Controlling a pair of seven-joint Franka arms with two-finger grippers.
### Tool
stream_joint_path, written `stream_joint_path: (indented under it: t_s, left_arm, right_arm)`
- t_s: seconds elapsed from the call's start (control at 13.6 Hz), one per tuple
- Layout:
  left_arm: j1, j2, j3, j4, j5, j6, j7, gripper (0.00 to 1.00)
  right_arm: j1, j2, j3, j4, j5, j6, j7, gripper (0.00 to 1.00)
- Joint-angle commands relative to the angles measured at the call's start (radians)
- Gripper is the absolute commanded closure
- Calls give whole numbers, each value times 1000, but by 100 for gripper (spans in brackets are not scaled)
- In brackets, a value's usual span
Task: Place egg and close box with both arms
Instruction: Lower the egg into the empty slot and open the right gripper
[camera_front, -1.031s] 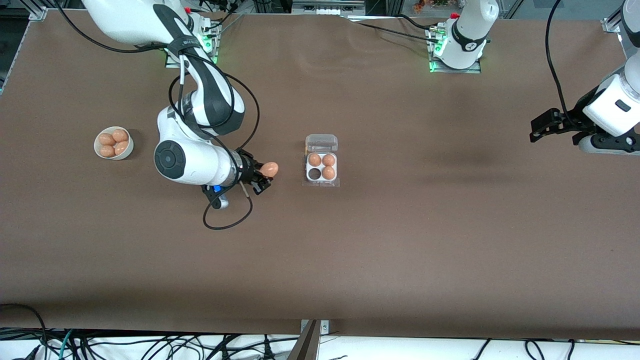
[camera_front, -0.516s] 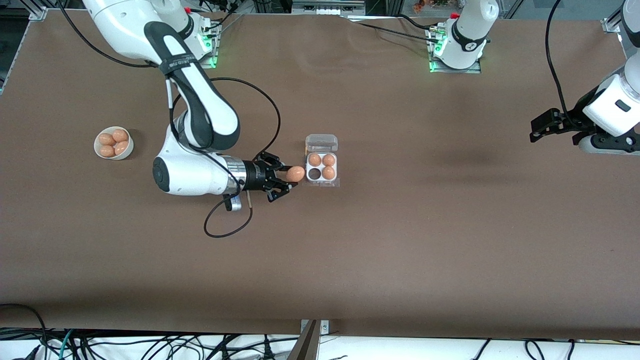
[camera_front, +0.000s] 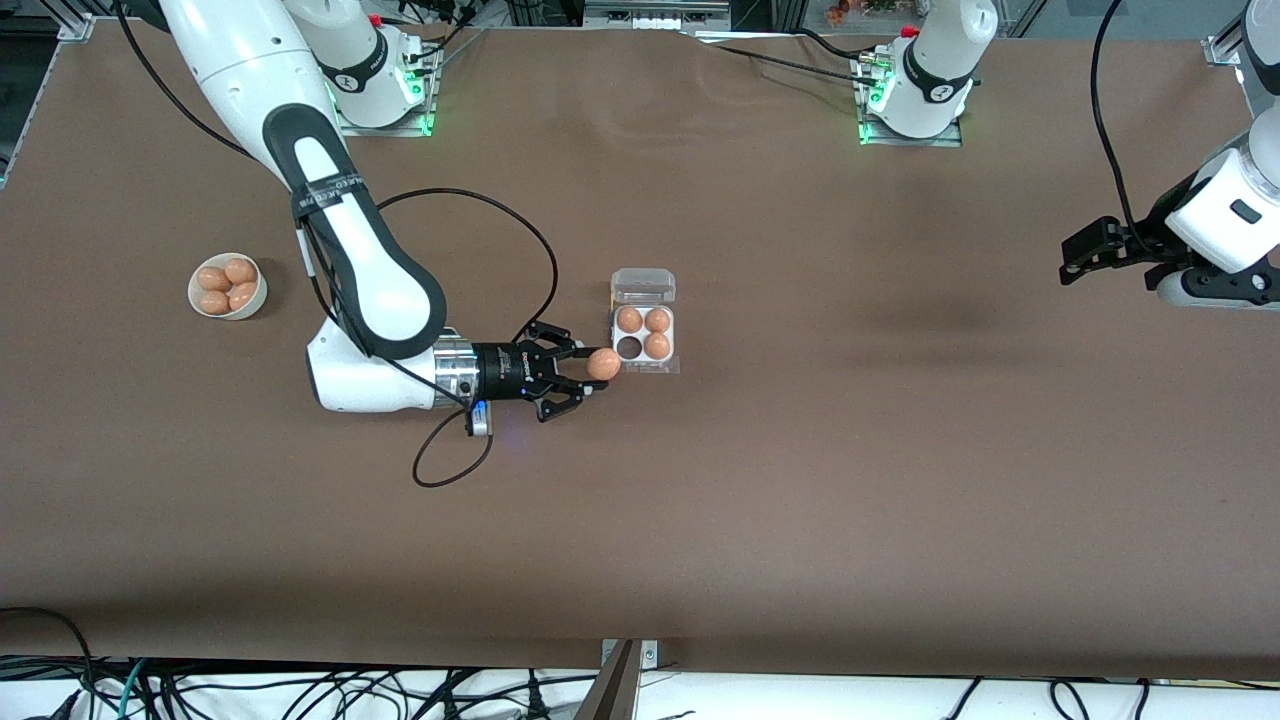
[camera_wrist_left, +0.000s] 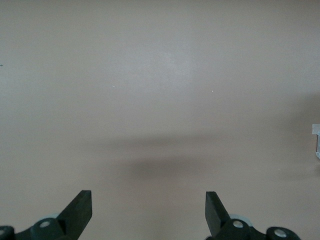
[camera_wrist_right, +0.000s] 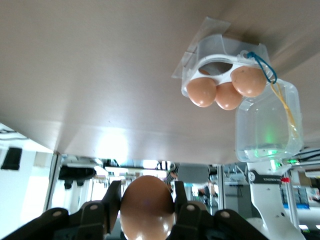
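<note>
Egg (camera_front: 602, 363) — smooth, orange-tan — clamped in right gripper (camera_front: 585, 377).

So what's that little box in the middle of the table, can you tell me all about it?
The box is a small square egg carton: a white four-cell tray with a clear plastic lid hinged back and lying open on the table. Three cells hold orange-tan eggs; the fourth, nearest the right arm's end and the front camera, is empty. It sits flat on the brown table, taped-looking clear film at its edges. Nothing touches it; the right gripper holds an egg just beside it.
</note>
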Motion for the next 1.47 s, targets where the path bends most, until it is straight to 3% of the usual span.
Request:
stream_joint_path:
  t_s: [0.0,0.37,1.4]
  left_arm:
    - [4,-6,-3,-2,-25,-8,1,0]
    - [4,-6,-3,-2,-25,-8,1,0]
    - [4,-6,-3,-2,-25,-8,1,0]
  right_arm:
    - [6,12,3,-58,116,-22,-169,64]
    - [17,27,3,-135,157,-14,-277,64]
    - [86,90,2,-127,187,102,-337,64]
